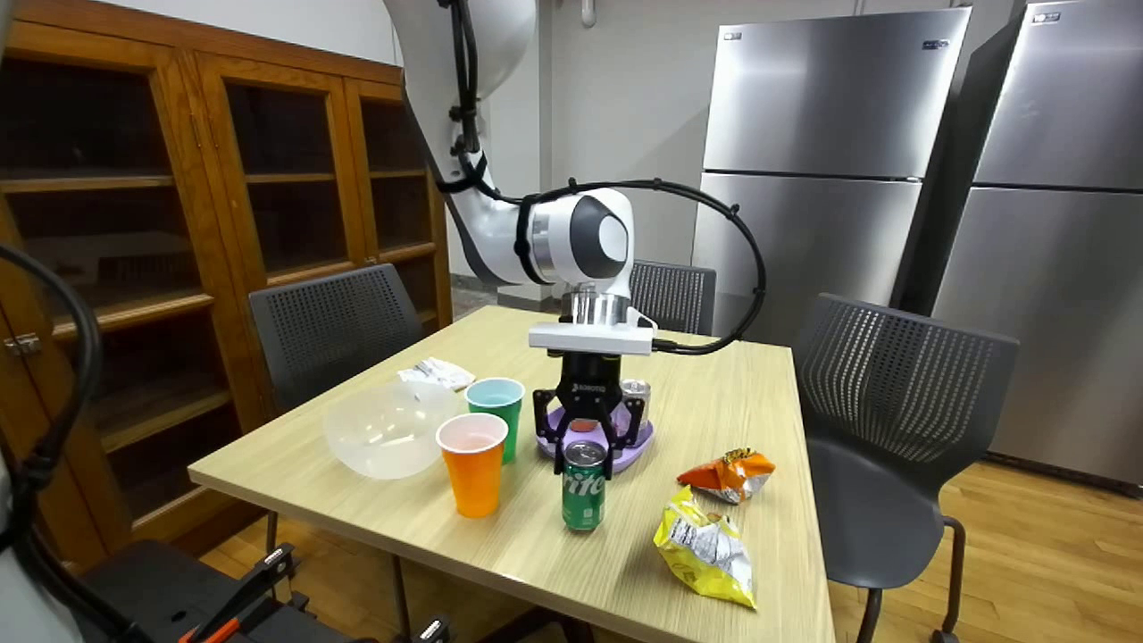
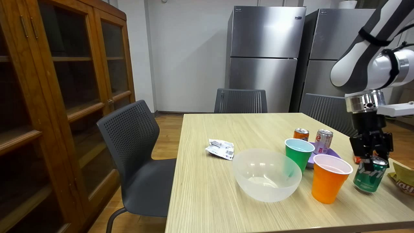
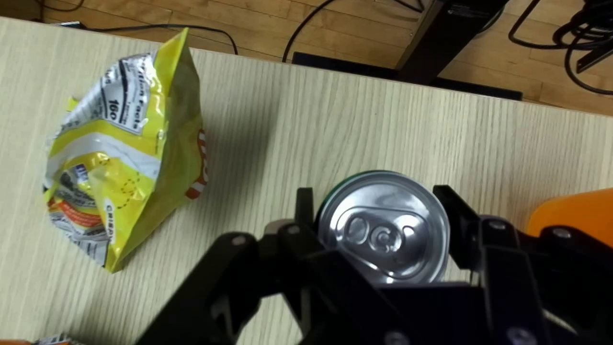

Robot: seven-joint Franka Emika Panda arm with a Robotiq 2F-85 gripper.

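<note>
The pincer (image 1: 585, 468) points down over the green soda can (image 3: 383, 227), its two fingers set against opposite sides of the can near its top, so the can is judged to be pinched. The can stands upright on the counter (image 1: 732, 393), its long axis vertical and at an angle to the pincer's downward axis; it lies directly beneath the pincer, centred between the fingertips. In the wrist view, the yellow snack bag (image 3: 127, 158) lies left of the can, well apart, and the orange cup (image 3: 579, 215) stands right of it, beyond the finger on that side.
</note>
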